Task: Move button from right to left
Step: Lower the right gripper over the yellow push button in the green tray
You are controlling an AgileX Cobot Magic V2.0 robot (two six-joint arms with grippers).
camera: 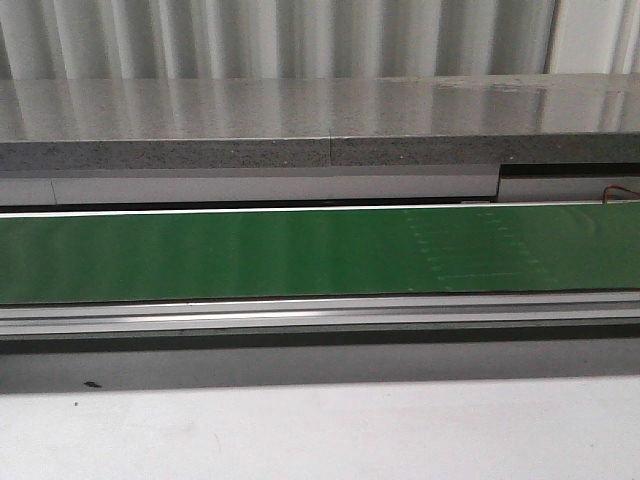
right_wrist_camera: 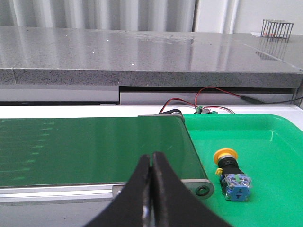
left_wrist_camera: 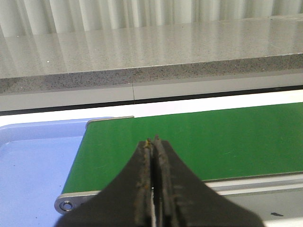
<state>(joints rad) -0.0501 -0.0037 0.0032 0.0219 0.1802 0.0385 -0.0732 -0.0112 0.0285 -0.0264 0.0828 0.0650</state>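
Between the right pincer (right_wrist_camera: 151,163) and the green tray (right_wrist_camera: 270,142) there is only a short gap: its two dark fingers are pressed together with nothing held, and it hovers above the right end of the green conveyor belt (right_wrist_camera: 90,146), by the end roller (right_wrist_camera: 202,190). The button (right_wrist_camera: 231,175) lies on its side in that tray, just beside the belt end, yellow cap pointing away from the wrist camera and grey-blue block body nearer to it; it is untouched, so the pick-up has probably not begun. To do it well, the pincer should open wide first, swing over the tray, and close across the squarish block or the dark collar below the cap rather than the round cap, which would likely slip. The left pincer (left_wrist_camera: 154,149) is likewise closed and empty, waiting over the belt's other end beside a pale blue tray (left_wrist_camera: 28,165), the likely destination. Beyond the belt runs a speckled grey stone counter (camera: 300,120) backed by a pale corrugated wall (camera: 280,35); red and black wires (right_wrist_camera: 199,94) trail behind the green tray, and a small wire cage (right_wrist_camera: 277,28) stands on the counter. A white tabletop (camera: 320,430) fills the foreground of the front view, where neither arm shows.
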